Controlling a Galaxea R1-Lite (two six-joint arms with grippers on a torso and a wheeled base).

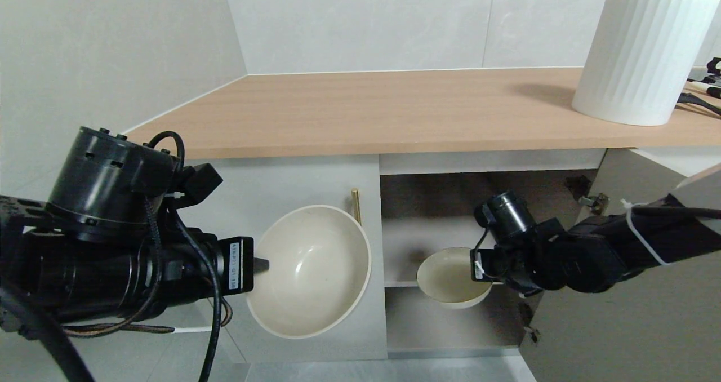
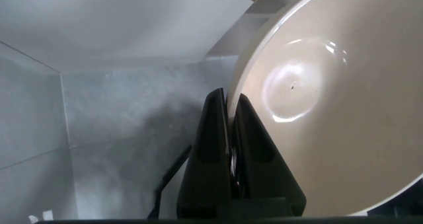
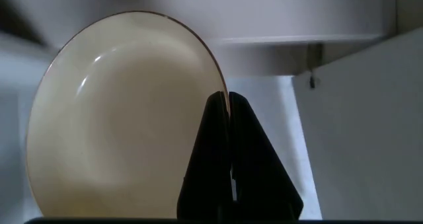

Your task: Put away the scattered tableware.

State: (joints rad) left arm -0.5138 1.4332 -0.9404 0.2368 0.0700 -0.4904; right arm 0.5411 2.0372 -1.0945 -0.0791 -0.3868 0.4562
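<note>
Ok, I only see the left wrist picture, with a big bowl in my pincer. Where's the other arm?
Observer: The right pincer grips a smaller bowl by its rim, at the open cupboard.
Operator: Is the door by my bowl open too?
Observer: No, the left door behind your big bowl is shut; the right door is swung open.
Operator: What's on top?
Observer: A white ribbed container on the wooden counter.
</note>
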